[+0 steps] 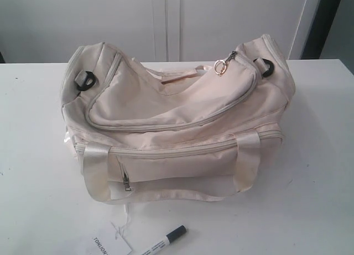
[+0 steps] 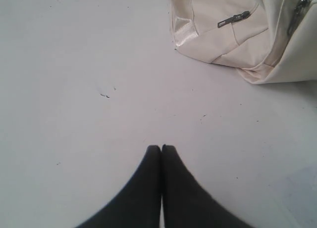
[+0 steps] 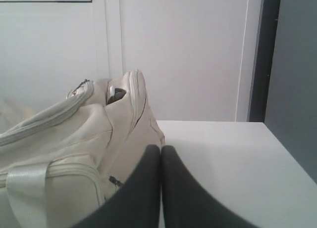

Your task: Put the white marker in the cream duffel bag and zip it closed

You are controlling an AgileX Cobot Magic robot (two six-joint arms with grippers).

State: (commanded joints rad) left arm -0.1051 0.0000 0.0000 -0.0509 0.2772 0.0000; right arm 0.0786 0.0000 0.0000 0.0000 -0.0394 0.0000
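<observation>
Status: nothing done yet, as far as I can judge. The white marker lies on the table at 6 o'clock of the cream duffel bag, outside it. Its black cap points to roughly 2 o'clock and a paper tag sits just beside it at 9 o'clock. The gold ring pull is at about 1 o'clock on the bag, at the end of the curved top zip. The near run of that zip looks closed. I can't tell if the far side gapes, so the bag may need opening first. Left to do: pick the marker, get it in, run the zip. Left gripper is clenched, fingertips touching, nothing in it, over bare table, with a bag corner and the front pocket zip pull well apart from it. Right gripper is also clenched and empty, near the bag's end panel. View gaps: only the exterior view shows the marker and tag, and it shows neither gripper. Only the wrist views give jaw state, and neither sees the marker. The right wrist view adds the bag's end and the table edge behind it, which the left wrist view lacks.
</observation>
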